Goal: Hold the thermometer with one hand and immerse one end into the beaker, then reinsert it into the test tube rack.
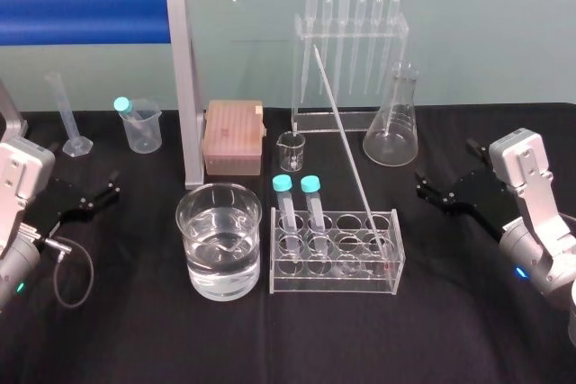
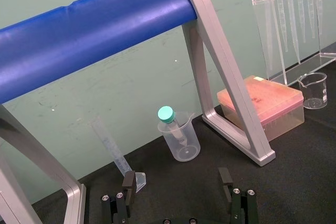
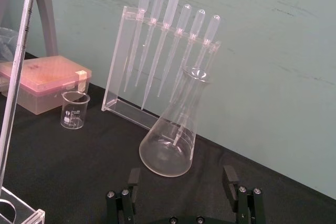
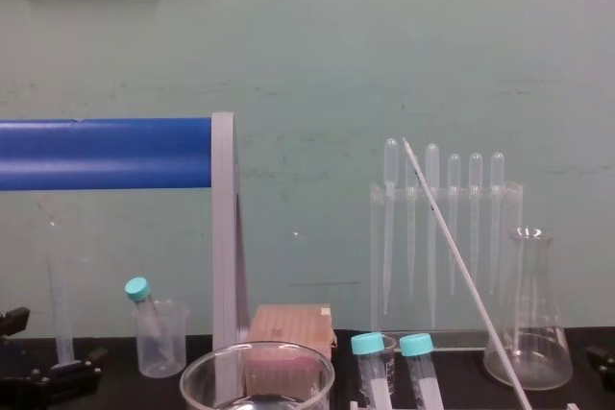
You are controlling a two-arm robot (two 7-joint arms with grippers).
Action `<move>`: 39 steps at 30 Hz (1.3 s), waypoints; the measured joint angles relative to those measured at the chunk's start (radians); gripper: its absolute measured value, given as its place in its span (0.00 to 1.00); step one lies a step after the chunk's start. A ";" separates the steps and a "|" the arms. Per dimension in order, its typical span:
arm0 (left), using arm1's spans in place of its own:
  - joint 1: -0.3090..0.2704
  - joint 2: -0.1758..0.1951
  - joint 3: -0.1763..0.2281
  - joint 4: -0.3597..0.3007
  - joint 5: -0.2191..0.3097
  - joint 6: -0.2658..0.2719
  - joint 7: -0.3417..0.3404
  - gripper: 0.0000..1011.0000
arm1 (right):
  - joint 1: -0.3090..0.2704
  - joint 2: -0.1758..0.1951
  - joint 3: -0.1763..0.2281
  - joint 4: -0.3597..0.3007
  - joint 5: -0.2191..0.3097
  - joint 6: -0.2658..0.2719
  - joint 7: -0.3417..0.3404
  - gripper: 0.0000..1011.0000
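Note:
The thermometer (image 1: 349, 146) is a long thin whitish rod that leans up and back from a right-hand hole of the clear test tube rack (image 1: 333, 281); it also crosses the right wrist view (image 3: 21, 45) and the chest view (image 4: 461, 266). The beaker (image 1: 180, 213), wide and part full of water, stands just left of the rack. My right gripper (image 1: 423, 186) hovers open to the right of the rack, nothing between its fingers (image 3: 229, 174). My left gripper (image 1: 112, 184) rests open at the table's left, well clear of the beaker, its fingers (image 2: 128, 182) wide apart.
Two teal-capped tubes (image 1: 297, 209) stand in the rack's left holes. Behind are a pink tip box (image 1: 234, 137), a small glass beaker (image 1: 291, 150), a pipette stand (image 1: 349, 51) and a conical flask (image 1: 391, 123). A blue-barred metal frame (image 1: 184, 78), plastic beaker (image 1: 141, 125) and measuring cylinder (image 1: 70, 119) occupy the back left.

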 joint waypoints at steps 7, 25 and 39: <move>0.000 0.000 0.000 0.000 0.000 0.000 0.000 1.00 | 0.000 0.000 0.000 0.000 0.000 0.000 0.000 0.99; 0.000 0.000 0.000 0.000 0.000 0.000 0.000 1.00 | 0.000 0.000 0.000 0.000 0.000 0.000 0.000 0.99; 0.000 0.000 0.000 0.000 0.000 0.000 0.000 1.00 | 0.000 0.000 0.000 0.000 0.000 0.000 0.000 0.99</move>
